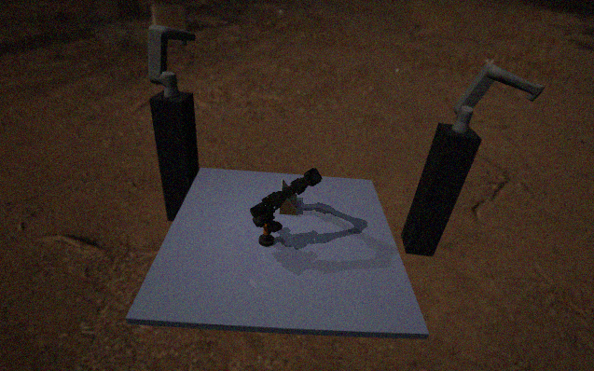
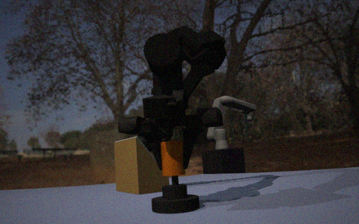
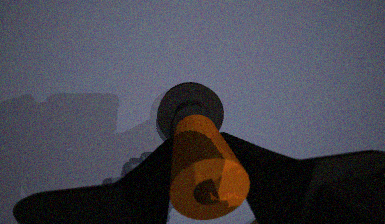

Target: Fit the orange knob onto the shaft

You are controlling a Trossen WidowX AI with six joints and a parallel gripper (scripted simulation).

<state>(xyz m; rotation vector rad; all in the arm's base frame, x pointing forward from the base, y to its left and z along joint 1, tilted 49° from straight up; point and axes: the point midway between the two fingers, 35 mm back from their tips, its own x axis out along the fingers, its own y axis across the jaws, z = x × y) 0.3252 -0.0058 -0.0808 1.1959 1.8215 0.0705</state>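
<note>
The orange knob [image 1: 266, 229] [image 2: 172, 158] [image 3: 197, 145] is held nearly upright, tilted very slightly, between the fingers of my gripper [image 2: 174, 166] [image 3: 196, 139], which is shut on it. The dark round pedestal [image 1: 267, 240] [image 2: 175, 204] [image 3: 213, 107] stands below the knob, with a narrower step on its wide base. The dark shaft [image 2: 174, 180] shows as a short length between the pedestal's step and the knob's lower end. The shaft's top is hidden by the knob, and its flat side cannot be seen. The knob's lower end is clearly above the step.
A tan block with a sloping top [image 1: 289, 207] [image 2: 127, 166] stands behind the pedestal, to its left in the exterior view. Two grey arms on dark columns [image 1: 175, 154] [image 1: 443, 186] stand beyond the edges of the pale table top [image 1: 266, 298].
</note>
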